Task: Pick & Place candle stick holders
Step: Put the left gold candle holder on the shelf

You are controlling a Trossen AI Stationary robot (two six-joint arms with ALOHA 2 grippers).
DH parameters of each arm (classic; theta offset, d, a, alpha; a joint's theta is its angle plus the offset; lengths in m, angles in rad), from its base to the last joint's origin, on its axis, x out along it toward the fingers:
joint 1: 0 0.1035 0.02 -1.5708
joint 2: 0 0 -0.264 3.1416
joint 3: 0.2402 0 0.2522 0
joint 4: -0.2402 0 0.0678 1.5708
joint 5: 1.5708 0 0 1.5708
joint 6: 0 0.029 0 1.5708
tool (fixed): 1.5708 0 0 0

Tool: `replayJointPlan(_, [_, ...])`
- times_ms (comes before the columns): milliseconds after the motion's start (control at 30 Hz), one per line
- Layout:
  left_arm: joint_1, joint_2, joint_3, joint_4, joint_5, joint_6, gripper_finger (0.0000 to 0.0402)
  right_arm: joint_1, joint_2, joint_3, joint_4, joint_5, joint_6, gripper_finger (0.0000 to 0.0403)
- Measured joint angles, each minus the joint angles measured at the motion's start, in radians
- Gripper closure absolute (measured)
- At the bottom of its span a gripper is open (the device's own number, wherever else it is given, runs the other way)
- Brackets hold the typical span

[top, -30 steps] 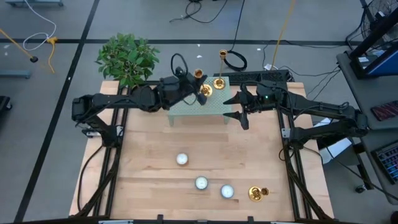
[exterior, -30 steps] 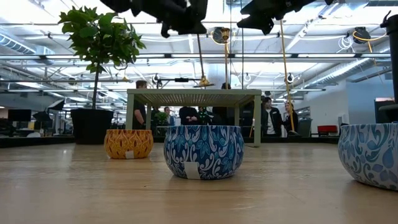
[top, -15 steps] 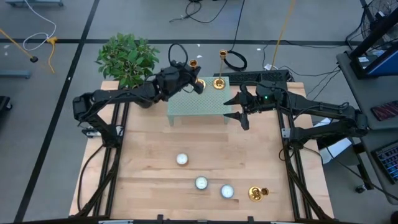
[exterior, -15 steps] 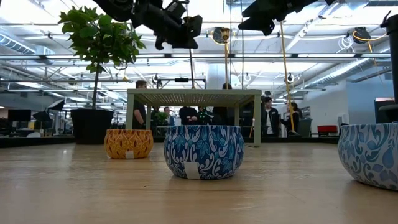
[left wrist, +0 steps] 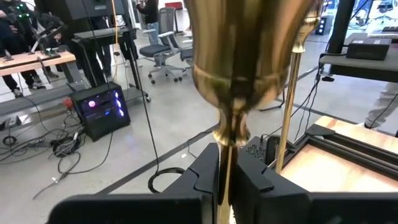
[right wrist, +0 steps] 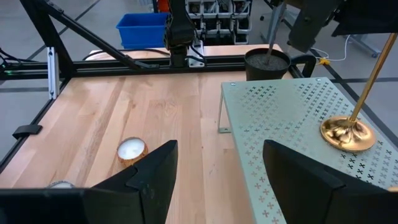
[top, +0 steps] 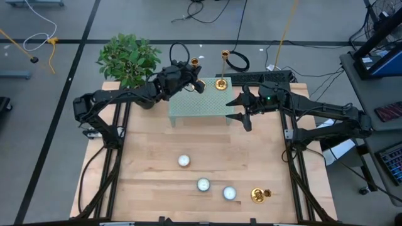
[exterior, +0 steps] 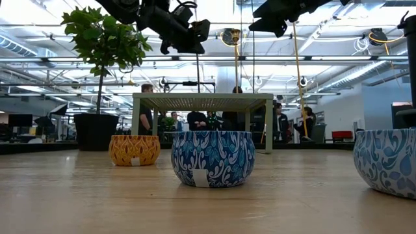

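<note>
My left gripper (top: 198, 85) is shut on a brass candlestick holder (top: 195, 63) over the far left part of the green perforated stand (top: 201, 105). Its cup fills the left wrist view (left wrist: 249, 62). A taller holder (top: 222, 69) stands by its round base (right wrist: 347, 132) on the stand's far right part. A third holder (top: 259, 195) stands upright on the wooden table near the front right. My right gripper (top: 235, 110) is open and empty at the stand's right edge, and its fingers show apart in the right wrist view (right wrist: 217, 168). My left gripper pinches the holder's thin stem (left wrist: 224, 180) between its two fingers, a little below the cup. The fingers come about level from the table's left and lie across the stem. The holder stands upright in the hold. My gripper hides its base, so I cannot tell whether it rests on the stand.
Three white tealights (top: 183, 161) (top: 203, 184) (top: 229, 193) sit on the table's near half. A potted plant (top: 129, 58) stands at the far left corner. In the low view, patterned tins (exterior: 212, 158) (exterior: 134, 149) (exterior: 388, 159) stand in front of the stand. People show in the room behind.
My left gripper has gone a little toward the table's far left with the holder. The holder was tilted with its base showing over the stand. It has turned upright, its cup now beyond the stand's far edge in the high view. My right arm has kept still.
</note>
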Motion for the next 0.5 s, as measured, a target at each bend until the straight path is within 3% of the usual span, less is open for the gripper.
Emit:
replayJointPlan(200, [0.000,0.000,0.000,-0.001,0.000,0.021,0.0370,0.000,0.000,0.000,0.000,0.000,-0.001,0.0174])
replayJointPlan(500, [0.003,0.000,0.000,-0.002,0.000,0.024,0.0334,0.000,0.000,0.000,0.000,0.000,-0.003,0.0174])
